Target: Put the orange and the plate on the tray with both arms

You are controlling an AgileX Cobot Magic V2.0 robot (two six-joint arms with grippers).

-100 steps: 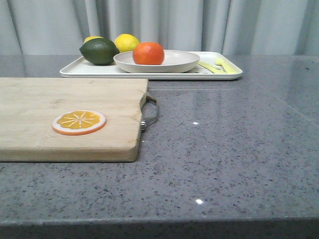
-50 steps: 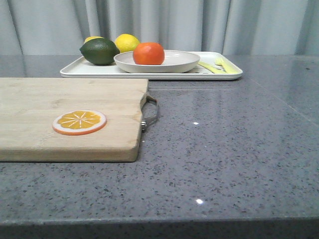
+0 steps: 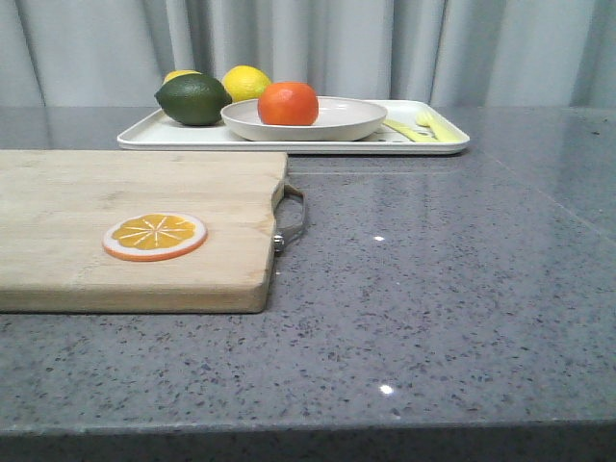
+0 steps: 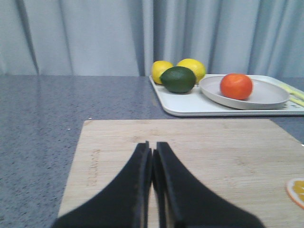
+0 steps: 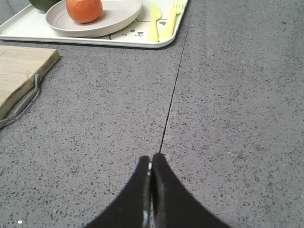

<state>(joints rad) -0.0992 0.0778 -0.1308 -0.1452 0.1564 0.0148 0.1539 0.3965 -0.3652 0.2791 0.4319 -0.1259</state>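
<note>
Orange [image 3: 287, 103] sits in plate [image 3: 304, 118] on tray [image 3: 445, 142]; placement looks complete. Left hand [image 4: 152, 149] and right hand [image 5: 151, 161] pressed together, empty; retract clear of worktop [image 3: 433, 289].

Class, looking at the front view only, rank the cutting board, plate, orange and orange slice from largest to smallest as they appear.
1. Cutting board, nearest the camera, so it looks extra large.
2. Plate.
3. Orange slice.
4. Orange, farther away; the last two look close in size, so this order is unsure.

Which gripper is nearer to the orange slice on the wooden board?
Left. The left gripper hangs shut over the wooden board bearing the orange slice; the right gripper is shut over bare counter beyond the board's handle.
</note>
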